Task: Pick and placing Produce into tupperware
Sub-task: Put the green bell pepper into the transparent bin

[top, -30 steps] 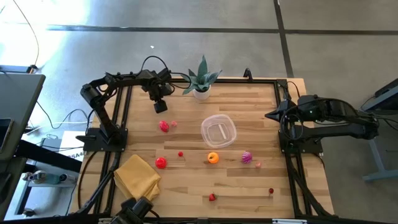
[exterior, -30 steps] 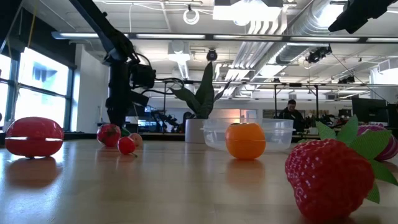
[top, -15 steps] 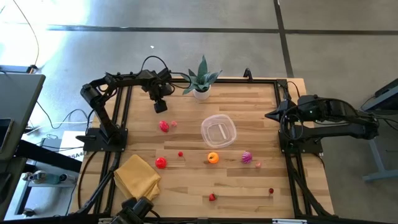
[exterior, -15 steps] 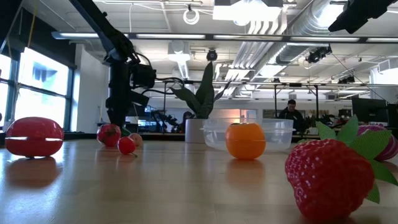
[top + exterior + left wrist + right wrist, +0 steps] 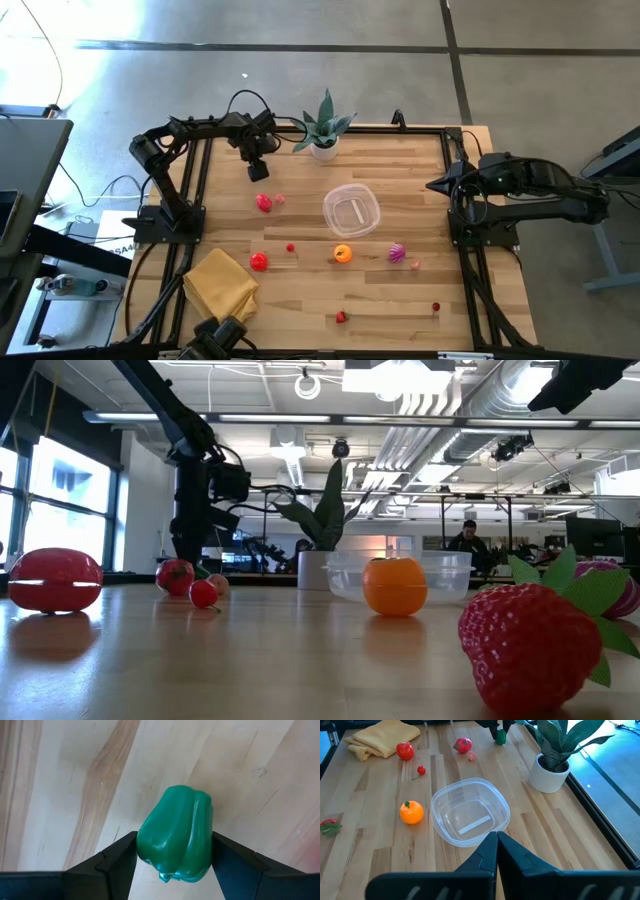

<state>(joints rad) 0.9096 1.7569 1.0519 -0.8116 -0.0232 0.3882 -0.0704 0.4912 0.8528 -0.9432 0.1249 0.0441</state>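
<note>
My left gripper (image 5: pixel 258 171) stands near the table's far left, fingers pointing down, shut on a green toy pepper (image 5: pixel 176 834), which also shows as the pepper (image 5: pixel 500 737) in the right wrist view. The clear tub (image 5: pixel 351 211) sits empty mid-table on its base. Around it lie a red fruit (image 5: pixel 264 203), a red tomato (image 5: pixel 259 262), a cherry (image 5: pixel 291 247), an orange (image 5: pixel 343 254), a magenta piece (image 5: pixel 397 252) and a strawberry (image 5: pixel 341 317). My right gripper (image 5: pixel 496 839) waits shut at the table's right edge, raised well to the right of the tub. My left gripper pinches the green pepper between its two fingers (image 5: pixel 117 859), one on each of the pepper's opposite side walls (image 5: pixel 143 842). It comes from above, pointing down. The pepper hangs low near the wood; whether it touches the table I cannot tell.
A potted plant (image 5: pixel 323 135) stands at the far edge right of my left gripper. A folded yellow cloth (image 5: pixel 220 285) lies at the near left. Small red pieces (image 5: pixel 436 307) lie near the right front. A person (image 5: pixel 468 538) shows far off in the room.
</note>
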